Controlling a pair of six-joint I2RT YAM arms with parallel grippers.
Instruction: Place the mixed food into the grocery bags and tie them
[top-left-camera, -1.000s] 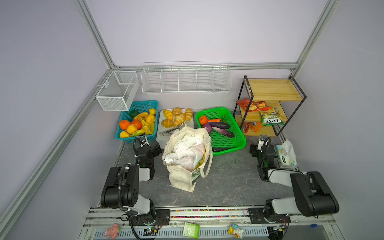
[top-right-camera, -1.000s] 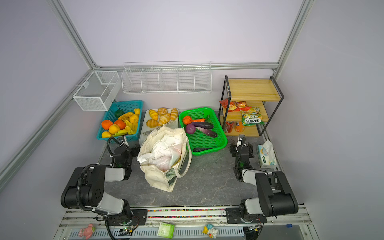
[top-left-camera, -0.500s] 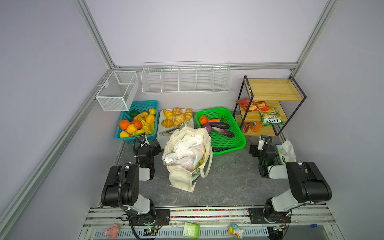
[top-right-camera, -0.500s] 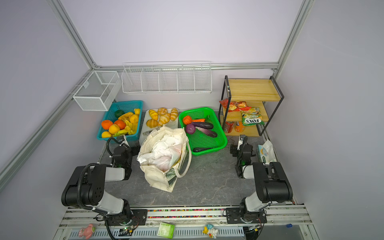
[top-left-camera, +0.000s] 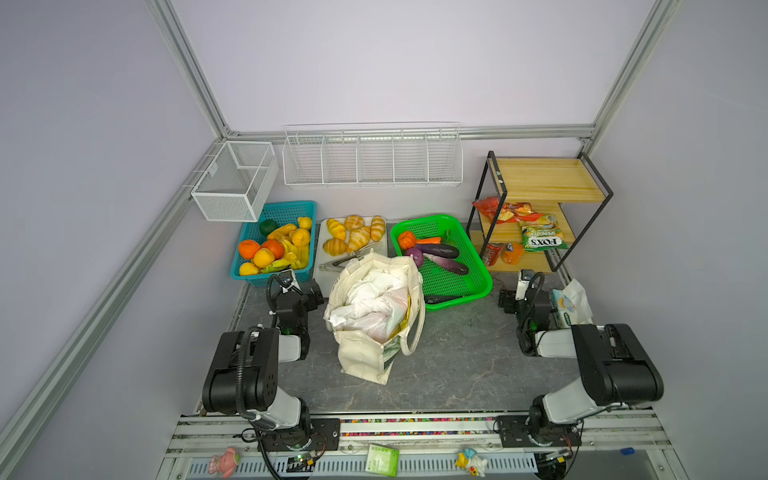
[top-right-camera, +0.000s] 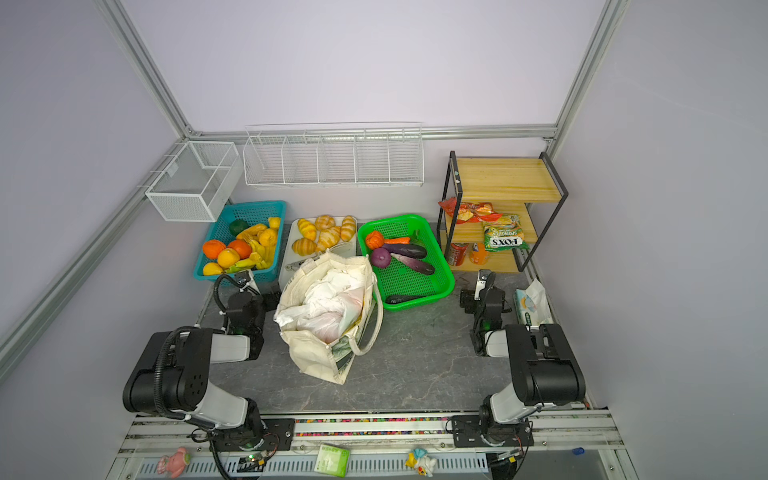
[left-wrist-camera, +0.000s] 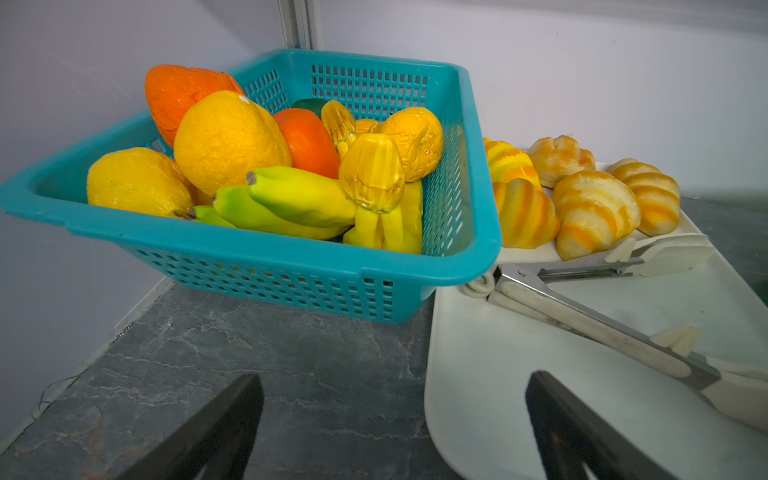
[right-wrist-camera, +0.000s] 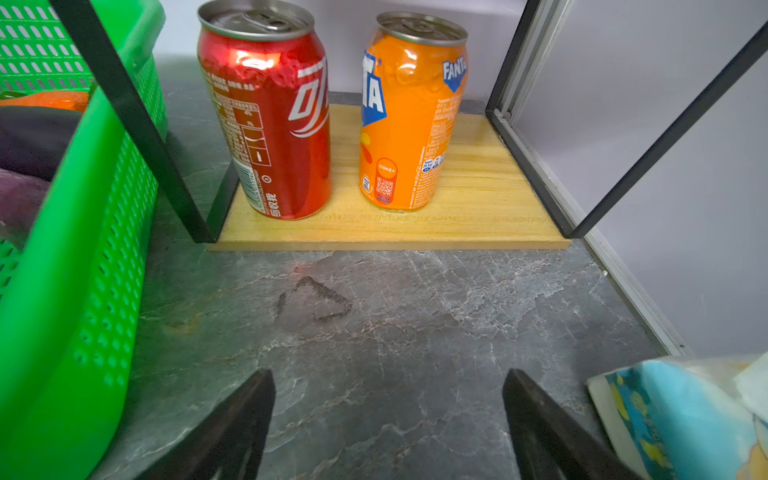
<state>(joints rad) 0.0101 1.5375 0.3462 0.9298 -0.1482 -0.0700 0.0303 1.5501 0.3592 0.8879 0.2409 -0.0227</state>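
A cream canvas tote stands mid-table in both top views, with a crumpled white plastic bag stuffed in its mouth. A yellow packet edge shows at the tote's inner right side. A round orange vegetable, a carrot and a purple onion lie in the green basket. My left gripper is open and empty, low over the table left of the tote. Near the shelf's foot my right gripper is open and empty above bare table.
A teal fruit basket and a white tray with croissants and tongs lie ahead of the left gripper. Two cans stand on the shelf's bottom board. A small printed packet lies right of the right gripper. Wire baskets hang on the wall.
The right arm's elbow has swung back a little while its gripper stays by the shelf. The left arm and the tote have not moved.
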